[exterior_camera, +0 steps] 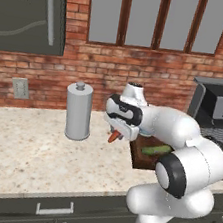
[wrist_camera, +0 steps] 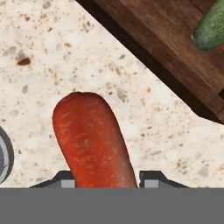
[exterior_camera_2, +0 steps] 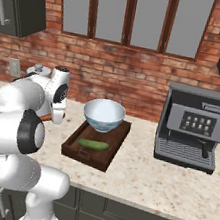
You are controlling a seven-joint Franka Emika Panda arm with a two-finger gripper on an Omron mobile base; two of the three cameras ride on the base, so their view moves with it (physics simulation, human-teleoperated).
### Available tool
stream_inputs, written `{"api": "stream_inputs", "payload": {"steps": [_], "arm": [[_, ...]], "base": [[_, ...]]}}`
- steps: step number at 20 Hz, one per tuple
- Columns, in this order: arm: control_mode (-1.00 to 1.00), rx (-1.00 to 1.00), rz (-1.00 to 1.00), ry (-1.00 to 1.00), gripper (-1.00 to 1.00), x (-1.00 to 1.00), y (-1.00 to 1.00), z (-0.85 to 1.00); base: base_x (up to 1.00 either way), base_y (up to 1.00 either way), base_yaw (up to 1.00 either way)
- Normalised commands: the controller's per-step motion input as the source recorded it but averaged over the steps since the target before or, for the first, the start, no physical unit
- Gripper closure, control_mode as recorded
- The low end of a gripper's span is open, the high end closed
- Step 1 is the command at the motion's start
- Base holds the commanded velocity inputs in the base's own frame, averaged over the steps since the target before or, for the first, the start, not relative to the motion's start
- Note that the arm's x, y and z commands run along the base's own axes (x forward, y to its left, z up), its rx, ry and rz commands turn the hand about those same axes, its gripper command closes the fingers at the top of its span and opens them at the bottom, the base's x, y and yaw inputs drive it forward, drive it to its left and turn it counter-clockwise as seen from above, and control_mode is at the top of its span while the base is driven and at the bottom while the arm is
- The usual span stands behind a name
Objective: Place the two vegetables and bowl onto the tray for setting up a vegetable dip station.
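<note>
- I had the claw closed on the carrot; in the hand view its two tips sat on either side of the thick end and the carrot ran up between them.
- From the left base view, the carrot hung point-down under the claw, above the counter, not touching it.
- It was just left of the tray, near the tray's edge but not over it.
- Hand view confirmed that: speckled counter under the carrot, and the tray cutting across the upper right corner.
- The cucumber lay flat in the tray, towards its near end; I caught its end in the hand view too.
- The bowl sat upright at the far end of the tray, white inside, blue outside.
- A grey canister stood on the counter left of the arm, well apart from the tray.
- A coffee machine stood on the counter right of the tray.
</note>
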Motion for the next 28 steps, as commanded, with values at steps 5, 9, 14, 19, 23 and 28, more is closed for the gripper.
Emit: {"api": "stream_inputs", "payload": {"steps": [5,9,14,19,23,28], "arm": [[-1.00,0.00,0.02,0.00,1.00,-0.48,-0.04,0.26],[-1.00,0.00,0.02,0.00,1.00,-0.47,-0.08,0.25],[-1.00,0.00,0.07,0.00,1.00,-0.48,-0.13,0.21],[-1.00,0.00,0.02,0.00,1.00,-0.50,-0.15,0.18],[-1.00,0.00,0.04,0.00,1.00,-0.37,-0.18,0.14],[-1.00,0.00,0.12,0.00,1.00,-0.30,-0.22,0.14]], "base": [[0.00,0.00,0.00],[0.00,0.00,0.00],[0.00,0.00,0.00],[0.00,0.00,0.00],[0.00,0.00,0.00],[0.00,0.00,0.00]]}}
